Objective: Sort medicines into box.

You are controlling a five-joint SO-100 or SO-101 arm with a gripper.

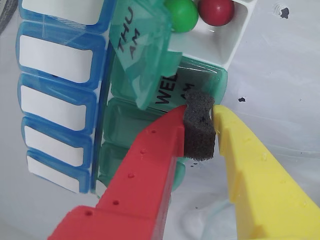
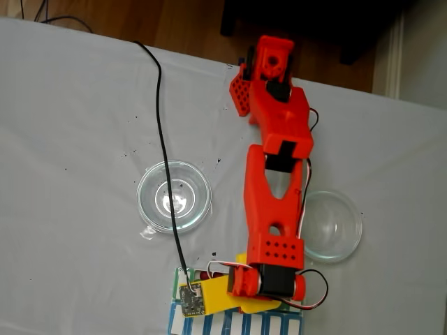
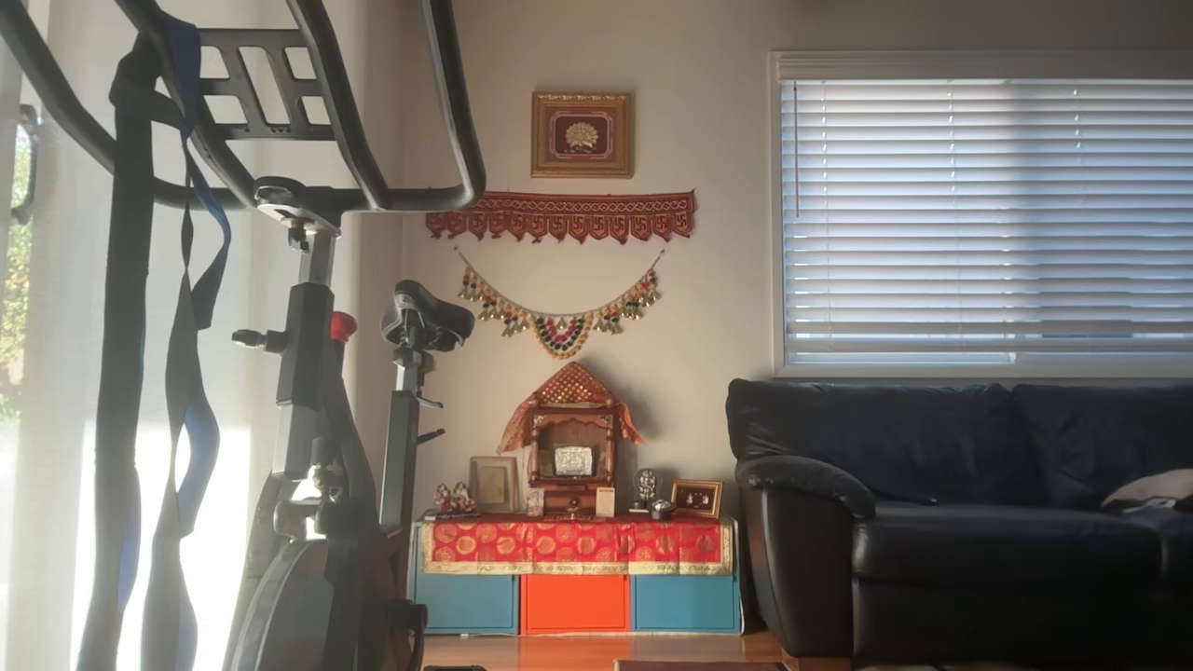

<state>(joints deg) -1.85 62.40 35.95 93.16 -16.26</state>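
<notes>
In the wrist view, the gripper (image 1: 200, 117) is seen nearest the camera, one finger red (image 1: 150, 165) and one yellow (image 1: 255, 170). The tips are nearly together, with a black foam pad (image 1: 200, 125) (fixed or merely held cannot be told) pinched between them. No pill is seen in the grasp. The pad is positioned over the closed green lid marked WED (image 1: 167, 90) of the box (image 1: 60, 105); contact cannot be confirmed. Beyond it, the THU lid (image 1: 137, 40) is raised and tilted. In the open white compartment (image 1: 235, 40) behind it, a green pill (image 1: 181, 14) and a red pill (image 1: 216, 11) are seen side by side. The blue row (image 1: 55, 100) lies to the left.

In the fixed view, the arm (image 2: 276, 181) is extended over the box (image 2: 230, 322) at the lower edge, between two glass dishes (image 2: 174, 195) on a white cloth (image 2: 70, 139).
</notes>
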